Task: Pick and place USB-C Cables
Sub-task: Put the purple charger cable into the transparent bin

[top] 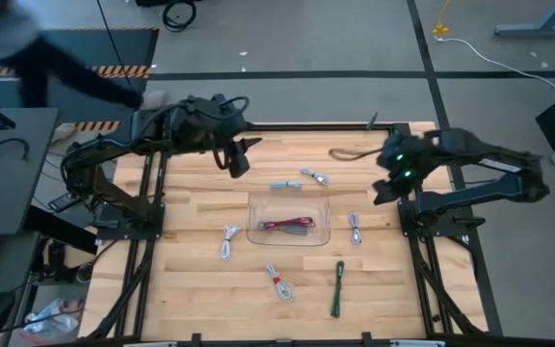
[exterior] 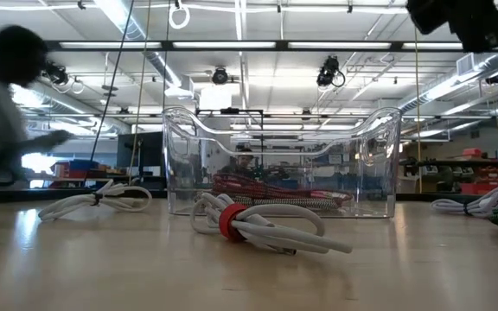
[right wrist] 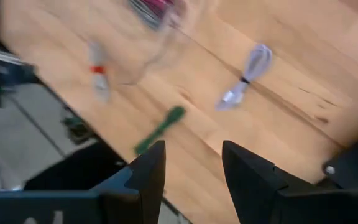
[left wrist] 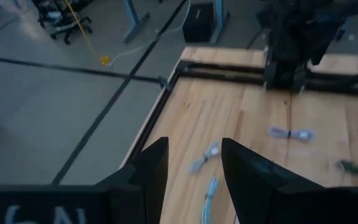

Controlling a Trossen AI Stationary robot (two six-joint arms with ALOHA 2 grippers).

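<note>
Both claws — left claw (top: 239, 159), right claw (top: 385, 188) — hang open and empty. One red cable (top: 289, 226) lies in the tray (top: 255, 202) — six others wait on the tabletop (top: 191, 280).

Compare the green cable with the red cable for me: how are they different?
The green cable lies folded up in a narrow bundle on the bare wooden table; the dark red cable lies bundled inside the clear plastic tray. The green one sits nearer the table's front edge; the red one sits mid-table. Neither is touched by a gripper.
</note>
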